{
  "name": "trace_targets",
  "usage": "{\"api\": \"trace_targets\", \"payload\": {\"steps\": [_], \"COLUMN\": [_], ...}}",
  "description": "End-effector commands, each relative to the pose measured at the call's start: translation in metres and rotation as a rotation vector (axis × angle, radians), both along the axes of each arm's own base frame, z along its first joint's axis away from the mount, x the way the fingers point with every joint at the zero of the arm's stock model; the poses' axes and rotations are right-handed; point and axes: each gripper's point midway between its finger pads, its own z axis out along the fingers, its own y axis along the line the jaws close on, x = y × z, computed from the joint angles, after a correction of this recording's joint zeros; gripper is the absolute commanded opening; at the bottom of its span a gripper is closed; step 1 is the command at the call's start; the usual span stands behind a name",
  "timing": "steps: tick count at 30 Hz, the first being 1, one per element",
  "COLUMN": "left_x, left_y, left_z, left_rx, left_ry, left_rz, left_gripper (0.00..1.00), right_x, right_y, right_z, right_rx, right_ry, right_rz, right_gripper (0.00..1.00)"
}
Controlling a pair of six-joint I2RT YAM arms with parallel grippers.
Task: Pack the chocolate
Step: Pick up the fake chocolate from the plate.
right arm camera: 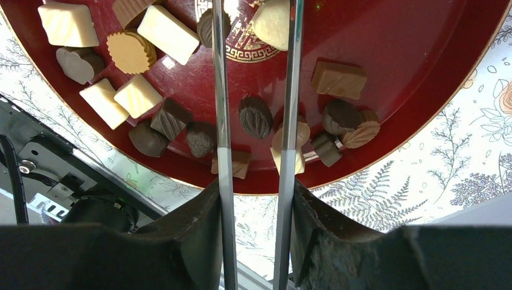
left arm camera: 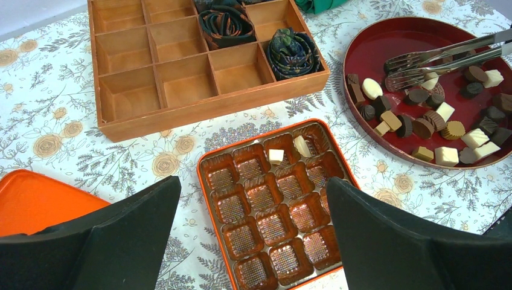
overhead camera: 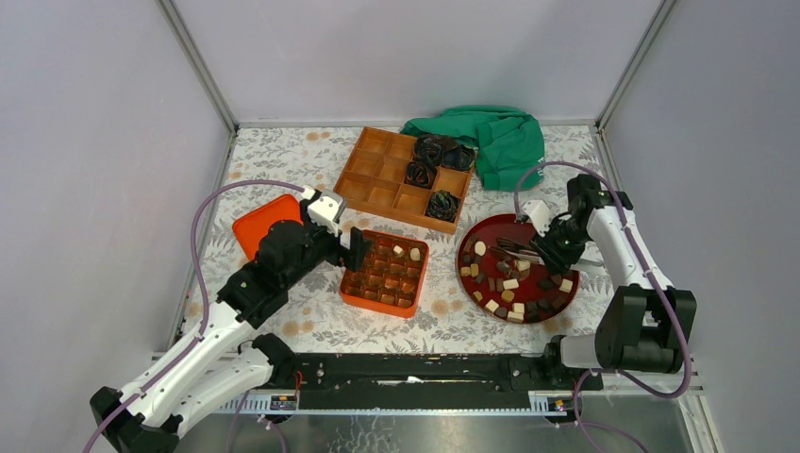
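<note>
Right gripper (right arm camera: 256, 196) clenched on tongs (right arm camera: 221, 90), tines ahead poised over plate (right arm camera: 416, 66) chocolate (right arm camera: 255, 116) for picking; left gripper (left arm camera: 252, 190) released, empty, tray (left arm camera: 203, 181) just ahead.

A tablecloth (overhead camera: 311, 160) with a pale flower pattern covers the table. At the far side there is a wooden box (overhead camera: 377, 179) divided into square compartments. 4 black crinkled bundles (overhead camera: 443, 203) sit in the compartments on its right side, 1 in each. A crumpled green cloth (overhead camera: 505, 142) lies just beside the box's far right corner. An orange lid (overhead camera: 259, 226) lies flat on the left. Near it is an orange tray (left arm camera: 261, 196) with ribbed cavities, and to the right is a round dark red plate (overhead camera: 495, 228). Metal tongs (left arm camera: 435, 57) reach over the plate.
</note>
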Motion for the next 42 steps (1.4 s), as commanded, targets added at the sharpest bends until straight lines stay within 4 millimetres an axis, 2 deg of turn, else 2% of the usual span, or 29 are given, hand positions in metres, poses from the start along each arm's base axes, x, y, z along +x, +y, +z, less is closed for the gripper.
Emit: {"api": "trace_targets", "payload": {"steps": [1,5,9,13,22,42], "left_x": [0.005,0.004,0.004,0.003,0.004,0.006], "left_y": [-0.002,-0.001,-0.001,0.0,0.0,0.003], "left_z": [0.016,0.016,0.016,0.018,0.019,0.016], "left_rx": [-0.05,-0.049,-0.049,-0.054,-0.057,-0.044], "left_ry": [-0.05,-0.052,-0.053,-0.06,-0.063,-0.06], "left_rz": [0.006,0.008,0.008,0.01,0.012,0.028], "left_gripper": [0.99,0.99,0.99,0.99,0.99,0.99], "right_x": [-0.001,-0.001,-0.002,-0.002,-0.006,-0.004], "right_y": [0.0,0.0,0.004,0.01,0.016,0.026], "right_z": [0.002,0.007,0.014,0.019,0.016,0.026], "right_rx": [-0.022,-0.025,-0.003,0.027,0.059,0.115], "right_ry": [0.0,-0.011,-0.021,-0.035,-0.073,-0.116], "right_rz": [-0.01,-0.017,-0.024,-0.037,-0.063,-0.073], "right_gripper": [0.43,0.37,0.16,0.07,0.0,0.0]}}
